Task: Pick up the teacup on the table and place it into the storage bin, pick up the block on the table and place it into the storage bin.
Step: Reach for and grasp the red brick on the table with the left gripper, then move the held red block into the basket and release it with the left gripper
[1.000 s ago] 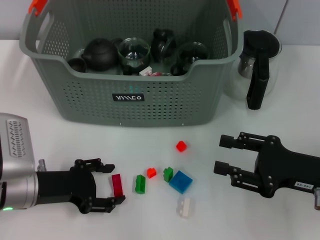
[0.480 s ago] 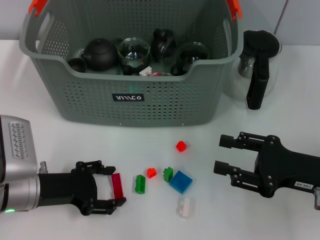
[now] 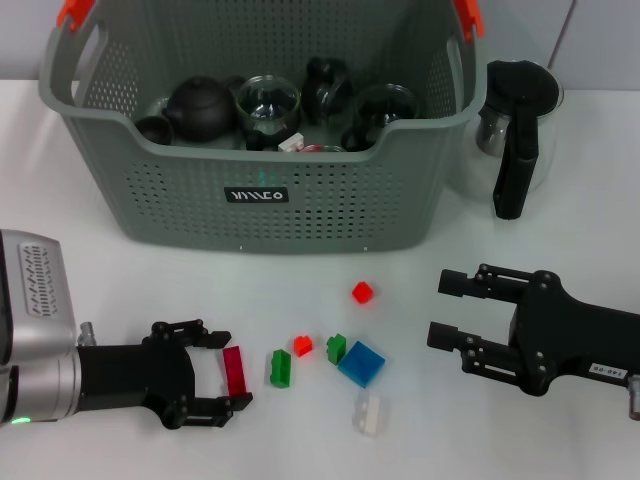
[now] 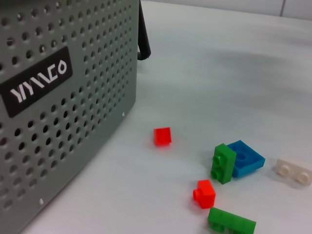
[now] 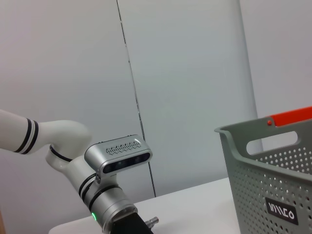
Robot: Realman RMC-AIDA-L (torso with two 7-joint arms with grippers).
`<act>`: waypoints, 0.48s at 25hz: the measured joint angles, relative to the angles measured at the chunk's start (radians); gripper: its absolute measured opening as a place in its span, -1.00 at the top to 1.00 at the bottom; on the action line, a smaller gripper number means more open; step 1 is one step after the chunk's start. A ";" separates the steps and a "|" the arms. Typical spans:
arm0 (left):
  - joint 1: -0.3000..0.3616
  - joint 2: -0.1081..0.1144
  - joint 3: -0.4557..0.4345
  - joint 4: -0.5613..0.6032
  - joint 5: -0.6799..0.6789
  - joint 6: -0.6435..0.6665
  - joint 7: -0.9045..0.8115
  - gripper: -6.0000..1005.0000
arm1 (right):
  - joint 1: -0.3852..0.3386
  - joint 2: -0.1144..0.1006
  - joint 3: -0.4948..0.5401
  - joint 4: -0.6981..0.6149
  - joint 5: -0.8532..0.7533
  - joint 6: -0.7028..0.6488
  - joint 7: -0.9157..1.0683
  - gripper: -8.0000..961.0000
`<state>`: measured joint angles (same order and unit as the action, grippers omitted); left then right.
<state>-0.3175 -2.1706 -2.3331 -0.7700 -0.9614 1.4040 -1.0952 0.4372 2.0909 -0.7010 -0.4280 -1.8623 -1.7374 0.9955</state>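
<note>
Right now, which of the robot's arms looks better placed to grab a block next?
The left. Its left gripper sits low with open fingers around the dark red block. The right gripper hangs open, apart from the blocks.

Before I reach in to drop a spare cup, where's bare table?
Bare: between the bin and left claw, and below the jug above the right claw. Crowded: the blocks between the claws.

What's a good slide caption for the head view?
Left gripper open around a dark red block, storage bin behind, right gripper idle.
</note>
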 joint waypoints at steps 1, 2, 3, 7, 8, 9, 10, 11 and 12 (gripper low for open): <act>0.000 0.000 0.000 0.000 0.000 0.000 0.000 -0.42 | 0.000 0.000 0.000 0.000 0.000 0.000 0.000 -0.30; 0.000 0.000 0.000 0.000 0.000 -0.001 0.000 -0.42 | 0.000 0.000 0.000 0.000 0.000 0.000 0.000 -0.30; 0.000 0.000 0.000 -0.002 0.000 -0.001 -0.001 -0.42 | 0.000 0.000 0.000 0.000 0.000 0.000 0.000 -0.31; -0.007 0.001 -0.002 -0.007 0.004 -0.002 -0.031 -0.41 | -0.001 0.000 0.000 0.000 0.000 -0.001 0.000 -0.31; -0.008 0.002 -0.002 -0.008 0.006 -0.002 -0.040 -0.40 | -0.002 0.000 0.000 0.000 0.000 -0.002 0.000 -0.31; -0.009 0.003 -0.002 -0.008 0.007 -0.002 -0.045 -0.40 | -0.002 0.000 0.000 0.000 0.000 -0.002 0.000 -0.31; -0.010 0.003 -0.002 -0.009 0.007 -0.002 -0.046 -0.39 | -0.002 0.000 0.000 0.000 0.000 -0.003 0.000 -0.31; -0.010 0.003 -0.003 -0.012 0.007 -0.002 -0.047 -0.38 | -0.002 0.000 0.000 0.000 0.000 -0.003 0.000 -0.31; -0.010 0.003 -0.005 -0.016 0.007 -0.002 -0.047 -0.36 | -0.002 0.000 0.000 0.000 0.000 -0.003 0.000 -0.31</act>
<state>-0.3271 -2.1678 -2.3379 -0.7858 -0.9545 1.4024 -1.1421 0.4356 2.0908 -0.7010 -0.4280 -1.8622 -1.7408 0.9956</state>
